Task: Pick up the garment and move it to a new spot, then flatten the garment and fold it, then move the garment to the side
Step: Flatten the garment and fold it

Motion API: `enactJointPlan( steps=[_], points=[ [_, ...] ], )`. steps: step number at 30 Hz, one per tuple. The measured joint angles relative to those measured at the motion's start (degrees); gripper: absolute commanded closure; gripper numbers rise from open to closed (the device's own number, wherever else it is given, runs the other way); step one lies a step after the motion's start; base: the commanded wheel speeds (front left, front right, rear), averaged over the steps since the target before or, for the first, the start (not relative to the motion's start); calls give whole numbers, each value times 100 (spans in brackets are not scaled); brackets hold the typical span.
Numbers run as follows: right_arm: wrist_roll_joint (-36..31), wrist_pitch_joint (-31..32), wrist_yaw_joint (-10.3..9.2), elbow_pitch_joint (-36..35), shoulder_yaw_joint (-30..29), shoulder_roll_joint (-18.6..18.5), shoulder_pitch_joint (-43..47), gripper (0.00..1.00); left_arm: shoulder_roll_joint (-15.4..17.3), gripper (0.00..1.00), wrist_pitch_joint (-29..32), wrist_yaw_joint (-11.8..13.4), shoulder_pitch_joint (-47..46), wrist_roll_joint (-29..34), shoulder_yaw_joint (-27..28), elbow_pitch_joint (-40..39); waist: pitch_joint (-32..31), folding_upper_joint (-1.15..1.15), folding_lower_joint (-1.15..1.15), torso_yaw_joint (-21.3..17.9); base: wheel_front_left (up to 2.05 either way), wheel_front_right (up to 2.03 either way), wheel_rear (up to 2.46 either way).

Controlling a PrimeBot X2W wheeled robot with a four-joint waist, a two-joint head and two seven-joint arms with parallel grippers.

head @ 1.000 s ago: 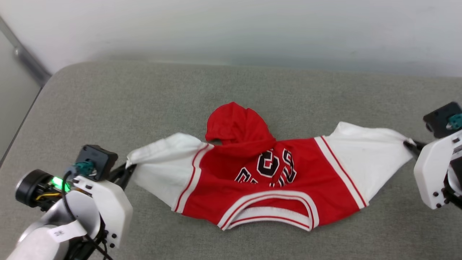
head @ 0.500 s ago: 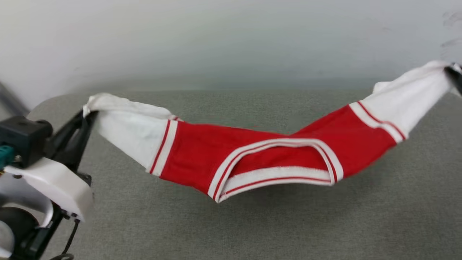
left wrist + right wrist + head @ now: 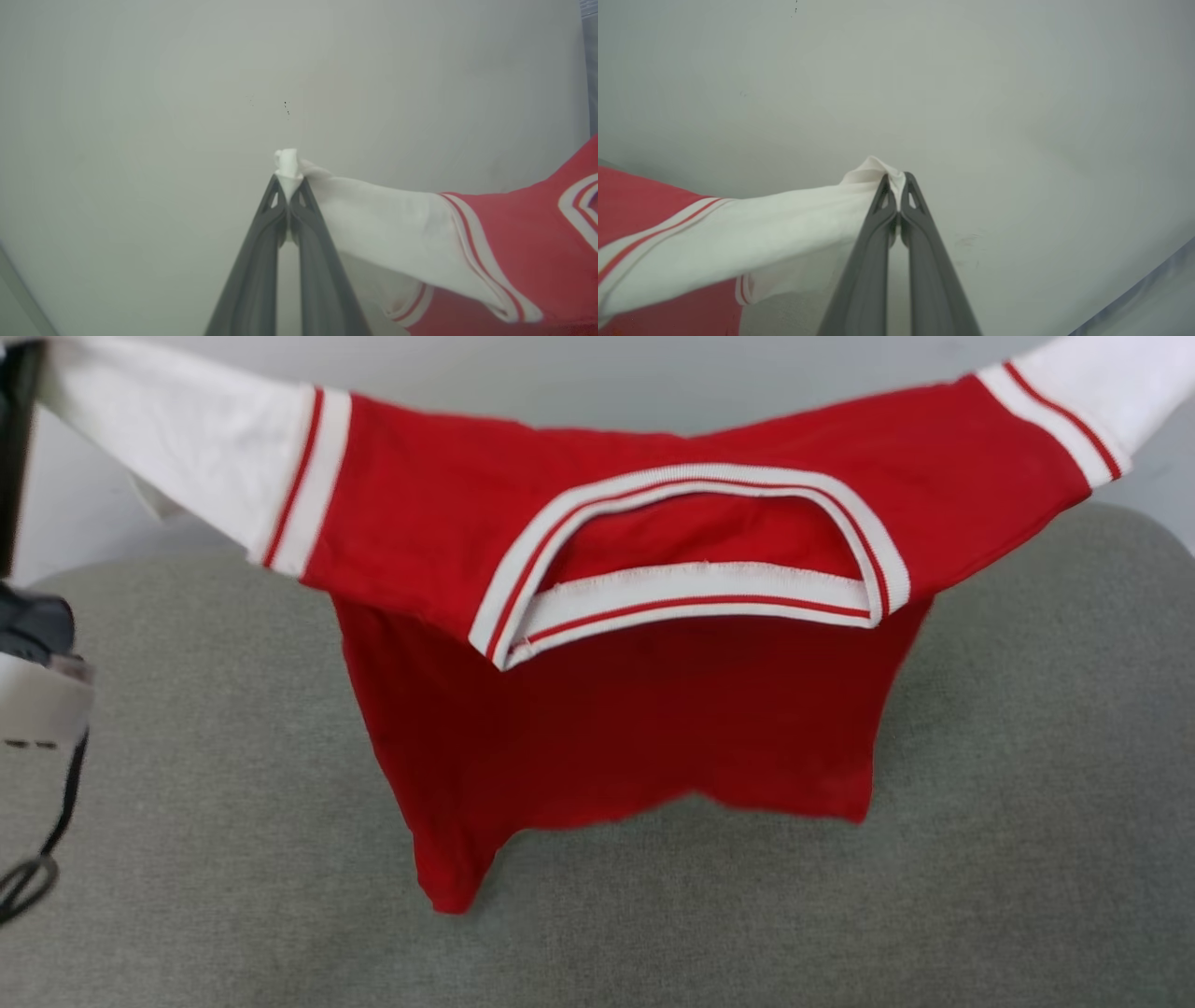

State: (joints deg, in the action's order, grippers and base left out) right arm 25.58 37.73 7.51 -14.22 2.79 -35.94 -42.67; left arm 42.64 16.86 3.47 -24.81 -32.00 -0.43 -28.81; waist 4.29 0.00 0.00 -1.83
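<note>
Left gripper (image 3: 289,179) pinched tight on one white sleeve tip, right gripper (image 3: 896,179) likewise on the other. A second ago the garment (image 3: 616,728) lay bunched on the grey cushion (image 3: 1027,803). Now it hangs spread above the cushion, hem low over it (pickup looks done, relocation next). No writing readable, and the printed mark seen earlier is out of sight.

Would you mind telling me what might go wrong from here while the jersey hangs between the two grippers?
1. The left gripper and right gripper each pinch only a small bunch of the garment at a sleeve end, so it could slip free on one side and swing down.
2. Its hem hangs unevenly, with one corner drooping lowest over the grey surface. Lowered like this, that corner may tuck under and leave a crease.
</note>
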Motion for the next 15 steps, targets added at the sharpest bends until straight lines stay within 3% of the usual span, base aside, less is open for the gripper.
enactJointPlan(
  steps=[5, 15],
  points=[
    [-153, -129, 0, 312, 221, 26, -769, 100, -58, 100, -66, -9, -783, -156, 51, 355, 357, 0, 1, -82, 0, 0, 0],
    [-657, -439, 0, 1265, 713, 37, -2566, 100, -100, 100, -348, -401, -3143, 70, -387, 1889, 1252, 0, 1, -123, 0, 0, 0]
  ],
)
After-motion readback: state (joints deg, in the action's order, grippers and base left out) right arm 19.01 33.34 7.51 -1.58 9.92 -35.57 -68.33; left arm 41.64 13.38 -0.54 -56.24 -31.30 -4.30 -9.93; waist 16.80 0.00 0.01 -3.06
